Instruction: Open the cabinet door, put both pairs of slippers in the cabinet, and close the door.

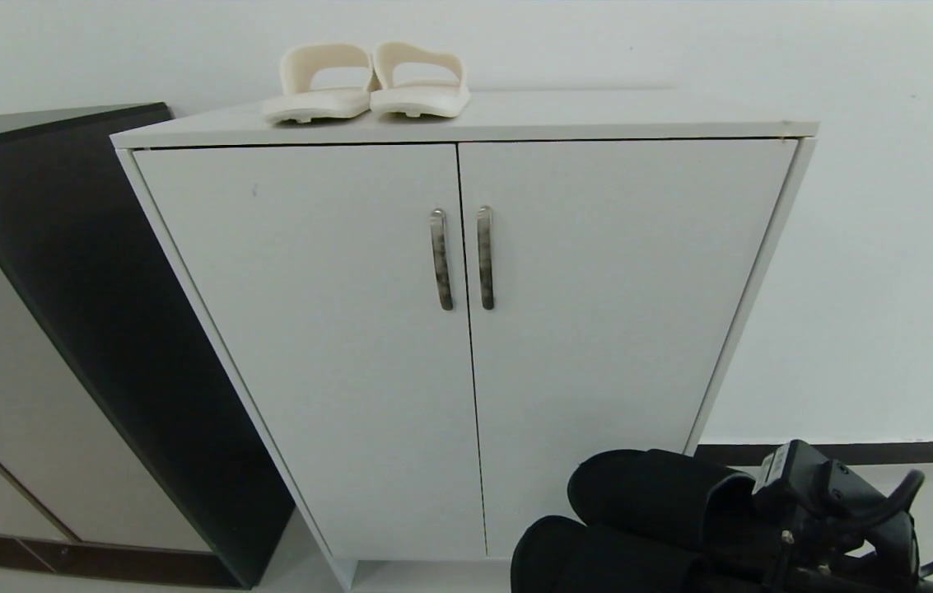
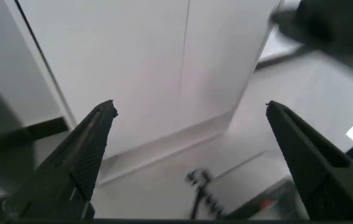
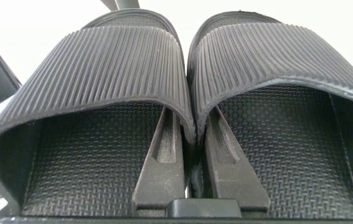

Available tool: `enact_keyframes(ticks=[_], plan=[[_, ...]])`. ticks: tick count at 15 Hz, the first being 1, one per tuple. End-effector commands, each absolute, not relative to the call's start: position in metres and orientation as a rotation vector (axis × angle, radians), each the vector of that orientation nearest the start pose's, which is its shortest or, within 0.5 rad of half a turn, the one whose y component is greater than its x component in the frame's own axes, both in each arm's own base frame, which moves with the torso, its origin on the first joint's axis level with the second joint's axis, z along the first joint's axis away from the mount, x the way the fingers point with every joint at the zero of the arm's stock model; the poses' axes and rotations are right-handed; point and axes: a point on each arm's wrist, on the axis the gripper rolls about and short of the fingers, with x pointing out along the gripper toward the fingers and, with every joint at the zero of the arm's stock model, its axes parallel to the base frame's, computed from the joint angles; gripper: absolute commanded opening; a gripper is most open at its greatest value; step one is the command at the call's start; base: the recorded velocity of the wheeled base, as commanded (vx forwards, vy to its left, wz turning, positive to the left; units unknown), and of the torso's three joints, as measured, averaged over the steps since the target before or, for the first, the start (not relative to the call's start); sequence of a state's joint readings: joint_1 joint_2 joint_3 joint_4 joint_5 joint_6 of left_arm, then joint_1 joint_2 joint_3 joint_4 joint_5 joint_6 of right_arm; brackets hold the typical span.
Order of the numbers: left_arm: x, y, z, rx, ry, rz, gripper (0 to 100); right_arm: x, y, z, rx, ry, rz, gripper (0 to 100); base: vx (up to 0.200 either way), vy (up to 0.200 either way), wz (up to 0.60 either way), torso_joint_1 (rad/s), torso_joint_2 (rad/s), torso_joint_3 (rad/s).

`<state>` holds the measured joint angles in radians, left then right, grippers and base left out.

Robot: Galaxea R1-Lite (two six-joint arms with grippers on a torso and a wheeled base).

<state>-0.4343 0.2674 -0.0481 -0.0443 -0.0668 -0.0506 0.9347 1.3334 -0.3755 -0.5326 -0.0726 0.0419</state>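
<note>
The white cabinet (image 1: 466,346) stands with both doors closed, and two metal handles (image 1: 463,259) sit side by side at the centre seam. A cream pair of slippers (image 1: 367,82) rests on its top, left of middle. Low at the right, in front of the right door, is a black pair of slippers (image 1: 639,511). My right gripper (image 3: 192,155) is shut on the black pair (image 3: 182,81), its fingers (image 3: 164,162) inside the straps and pinching the two inner walls together. My left gripper (image 2: 190,109) is open and holds nothing, facing the cabinet's lower front (image 2: 139,68) and the floor.
A tall dark-sided piece of furniture (image 1: 104,313) leans close against the cabinet's left side. A white wall with a dark baseboard (image 1: 845,451) runs behind on the right. A cable (image 2: 201,186) lies on the pale floor below my left gripper.
</note>
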Motion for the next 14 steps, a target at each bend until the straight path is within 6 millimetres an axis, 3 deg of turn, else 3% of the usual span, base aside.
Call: enact_keyframes(ticks=[1, 6, 9, 14], plan=[[0.008, -0.005, 0.165, -0.200, 0.091, -0.485, 100, 0.112, 0.149, 0.150, -0.174, 0.399, 0.842, 0, 0.000, 0.000, 0.00, 0.000, 0.00, 0.000], [0.081, -0.047, 0.206, -0.164, 0.154, -0.679, 100, 0.111, 0.148, 0.150, -0.177, 0.391, 0.844, 0, 0.000, 0.000, 0.00, 0.000, 0.00, 0.000], [0.123, -0.082, 0.212, -0.132, 0.153, -0.802, 100, 0.110, 0.150, 0.148, -0.194, 0.394, 0.856, 0, 0.000, 0.000, 0.00, 0.000, 0.00, 0.000], [0.167, -0.132, 0.241, -0.137, 0.111, -0.944, 100, 0.109, 0.150, 0.148, -0.198, 0.393, 0.858, 0, 0.000, 0.000, 0.00, 0.000, 0.00, 0.000]])
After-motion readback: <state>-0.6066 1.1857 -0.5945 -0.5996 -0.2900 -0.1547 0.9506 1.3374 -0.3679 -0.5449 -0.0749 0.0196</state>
